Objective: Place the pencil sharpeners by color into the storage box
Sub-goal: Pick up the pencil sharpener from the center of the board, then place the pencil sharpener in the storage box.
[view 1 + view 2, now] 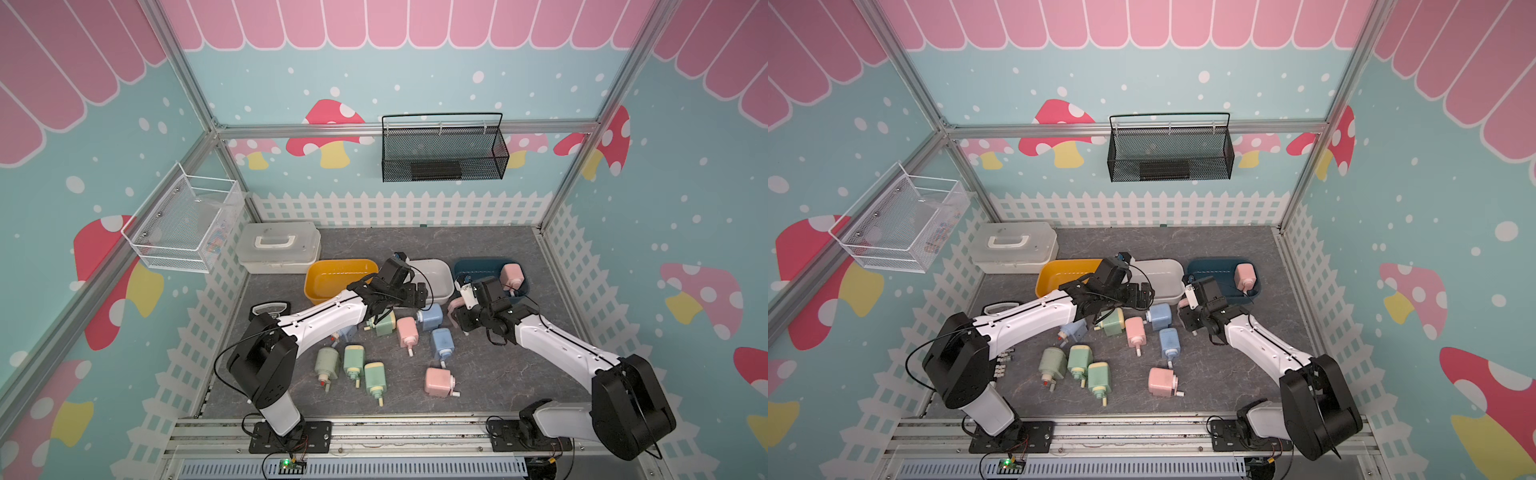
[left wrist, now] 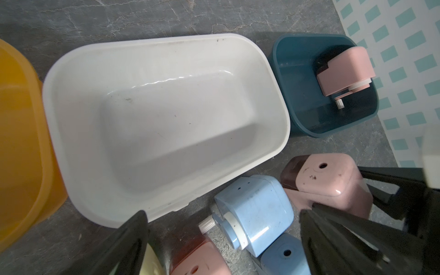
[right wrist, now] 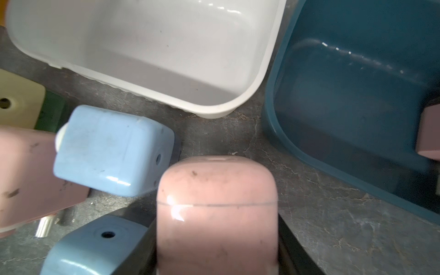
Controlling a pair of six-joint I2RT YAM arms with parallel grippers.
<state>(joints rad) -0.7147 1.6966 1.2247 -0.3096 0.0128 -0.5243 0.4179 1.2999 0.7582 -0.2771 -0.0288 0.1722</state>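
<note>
Right gripper [image 3: 214, 223] is clamped on a pink sharpener [image 3: 216, 188], jaws tight against both its sides; I can't tell whether it is clear of the table [image 1: 498, 365]. It sits just beside the near corner of the dark blue bin [image 3: 269, 107], which already holds a 2nd pink sharpener [image 2: 345, 69]. So I read this as grasp made, carry next, with pinks going into that bin. The next move calls for a lift above the rim, a short carry over the bin, and a release on bare floor away from the 1 inside. Risk: the blue sharpener [image 3: 112, 152] lies near my load and could get dragged on the lift. Left gripper [image 2: 222, 212] hangs with jaws spread wide, holding nothing, over that same blue sharpener, next to the empty white bin [image 2: 142, 41]. The rest, e.g. a green sharpener [image 1: 354, 360], lie loose on the table.
</note>
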